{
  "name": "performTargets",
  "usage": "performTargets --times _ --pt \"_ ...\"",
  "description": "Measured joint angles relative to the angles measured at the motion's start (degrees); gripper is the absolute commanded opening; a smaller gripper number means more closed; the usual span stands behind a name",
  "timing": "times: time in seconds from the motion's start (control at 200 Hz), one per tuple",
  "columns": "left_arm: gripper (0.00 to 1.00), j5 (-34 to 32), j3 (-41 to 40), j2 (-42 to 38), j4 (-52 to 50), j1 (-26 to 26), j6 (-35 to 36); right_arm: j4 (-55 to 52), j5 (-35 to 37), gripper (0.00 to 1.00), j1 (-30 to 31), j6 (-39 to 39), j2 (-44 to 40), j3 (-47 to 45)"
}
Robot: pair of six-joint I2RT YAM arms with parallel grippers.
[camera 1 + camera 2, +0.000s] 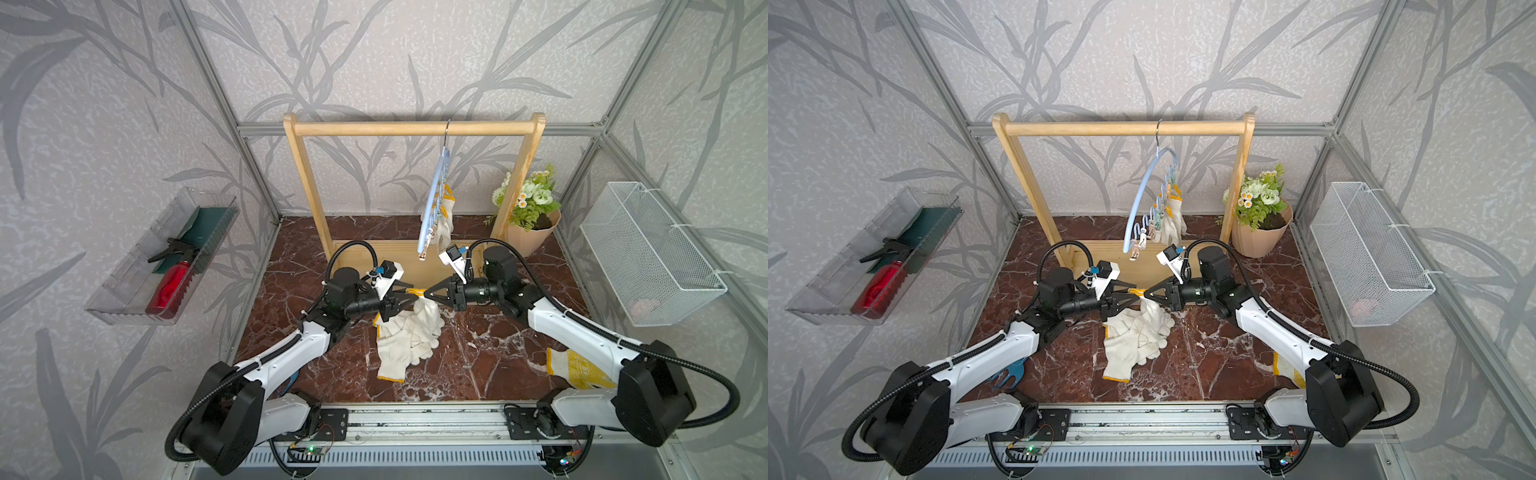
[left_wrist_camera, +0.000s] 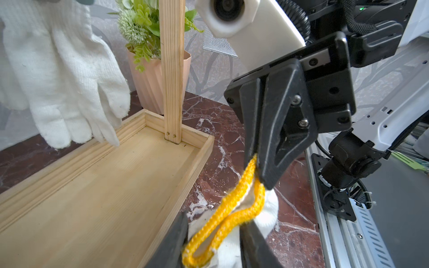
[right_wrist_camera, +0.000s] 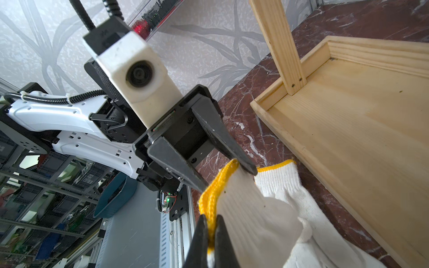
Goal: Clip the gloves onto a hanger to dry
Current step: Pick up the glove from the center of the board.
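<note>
**Glove pinched from one side**

A white knitted glove (image 1: 428,309) is held by its yellow ribbed cuff (image 2: 232,208) above the pile (image 1: 399,345) on the marble table (image 1: 478,365). The cuff is clamped by the right gripper (image 2: 260,171), jaws closed, and lies between the narrow jaws of the left gripper (image 3: 228,179).

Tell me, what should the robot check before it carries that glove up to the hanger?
1. Grip: right tool shut on the cuff of the lifted glove: ok.
2. Second hold: left tool has its jaws either side of the same cuff: ok.
3. Firmness: left tool actually pinching: not yet.
4. Support: hanger hooked on the bar of the wooden rack: ok.
5. Space: empty clip at the hanger's lower end: ok.
6. Snags: lifted glove free of the glove pile beneath: cannot tell.
</note>
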Motion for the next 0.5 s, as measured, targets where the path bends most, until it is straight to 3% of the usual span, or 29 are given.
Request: performTargets --times 0.09,0.185,0.37,0.5 --pt "0.1 0.2 0.2 1.0 1.0 -0.1 -0.6 1.2 -0.5 0.0 -0.5 0.6 0.0 -0.6" --pt "0.05 0.5 0.3 1.4 1.8 -0.1 -1.2 2.8 -1.0 0.0 -1.4 1.5 0.0 -1.2" --pt "0.0 0.7 1.4 1.6 2.3 -0.2 -2.2 5.1 -2.1 0.31 -3.5 1.7 0.0 -2.2" --pt "0.0 0.6 2.7 1.6 1.7 -0.2 -2.4 5.9 -2.7 0.44 -4.1 -0.1 -0.1 -3.4"
